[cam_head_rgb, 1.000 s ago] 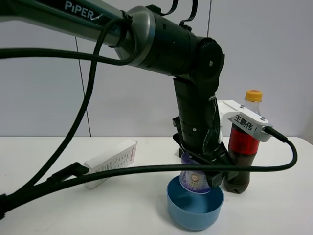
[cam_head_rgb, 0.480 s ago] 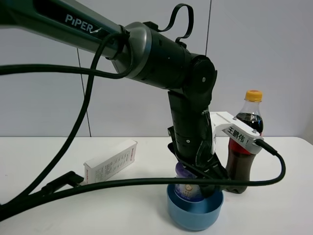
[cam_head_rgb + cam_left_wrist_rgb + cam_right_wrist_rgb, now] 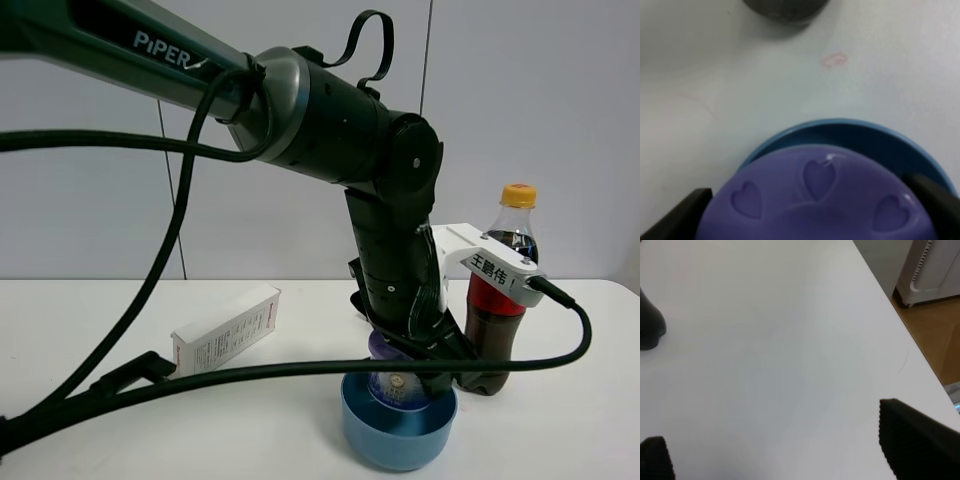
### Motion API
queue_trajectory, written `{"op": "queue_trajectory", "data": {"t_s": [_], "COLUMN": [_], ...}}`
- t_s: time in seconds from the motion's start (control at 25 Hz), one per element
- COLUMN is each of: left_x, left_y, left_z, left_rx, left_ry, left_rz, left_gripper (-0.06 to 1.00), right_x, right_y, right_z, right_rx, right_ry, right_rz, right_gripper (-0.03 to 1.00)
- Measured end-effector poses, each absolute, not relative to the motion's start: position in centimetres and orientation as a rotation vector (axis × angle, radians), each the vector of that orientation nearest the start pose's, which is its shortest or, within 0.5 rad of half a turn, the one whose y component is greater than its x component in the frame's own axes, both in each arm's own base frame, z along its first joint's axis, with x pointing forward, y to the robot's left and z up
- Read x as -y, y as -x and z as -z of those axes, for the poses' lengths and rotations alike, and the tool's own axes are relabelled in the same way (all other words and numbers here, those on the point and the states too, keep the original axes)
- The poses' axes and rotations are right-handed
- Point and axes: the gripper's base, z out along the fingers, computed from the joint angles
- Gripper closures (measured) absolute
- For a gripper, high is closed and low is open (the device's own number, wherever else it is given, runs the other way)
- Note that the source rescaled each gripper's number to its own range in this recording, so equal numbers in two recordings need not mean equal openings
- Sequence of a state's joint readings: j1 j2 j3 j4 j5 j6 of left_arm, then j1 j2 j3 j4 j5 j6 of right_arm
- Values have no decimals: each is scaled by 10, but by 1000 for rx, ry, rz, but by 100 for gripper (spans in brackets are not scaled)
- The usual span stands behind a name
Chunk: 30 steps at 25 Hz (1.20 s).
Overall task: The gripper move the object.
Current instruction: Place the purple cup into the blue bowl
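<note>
My left gripper (image 3: 412, 358) on the dark green PiPER arm is shut on the lavender-purple tub (image 3: 393, 380). It holds the tub upright with its lower part inside the blue bowl (image 3: 400, 442). In the left wrist view the tub's purple lid (image 3: 815, 200) with heart dimples fills the lower half. A black finger (image 3: 675, 217) stands at each side of it, and the bowl's rim (image 3: 850, 131) curves behind it. My right gripper (image 3: 785, 450) is open and empty above bare white table. It does not show in the exterior view.
A cola bottle (image 3: 503, 300) with a yellow cap stands just right of the bowl, close to the arm's white tag (image 3: 492, 265). Its dark base shows in the right wrist view (image 3: 647, 325). A white carton (image 3: 225, 330) lies to the left. The table edge (image 3: 910, 355) and floor show.
The left gripper has come down with the tub, so the tub sits deeper in the blue bowl than a second ago. In the last half second it has barely moved.
</note>
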<state>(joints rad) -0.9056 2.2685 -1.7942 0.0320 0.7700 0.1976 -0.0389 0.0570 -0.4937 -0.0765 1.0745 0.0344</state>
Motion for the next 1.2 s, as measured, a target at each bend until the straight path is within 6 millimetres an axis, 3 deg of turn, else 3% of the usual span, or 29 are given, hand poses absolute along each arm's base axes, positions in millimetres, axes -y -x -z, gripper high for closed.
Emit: {"op": "queue_trajectory", "data": {"t_s": [0.88, 0.96, 1.12, 1.2], "left_x": [383, 382, 381, 381], "left_y": [-303, -302, -302, -302], "left_z": [-146, -146, -146, -147], "left_rx": [-2342, -2347, -2357, -2359], "left_ry": [-1470, -1475, -1476, -1480], "left_rz": [154, 149, 145, 139], "left_gripper": [93, 89, 65, 61], "right_x": [6, 6, 6, 6], "right_y": [-4, -4, -4, -4], "right_z": [-275, -275, -275, -275], "right_rx": [-2119, -2119, -2119, -2119], "right_ry": [-79, -79, -79, -79], "right_rz": [96, 96, 96, 96], "right_gripper": [-3, -3, -3, -3]}}
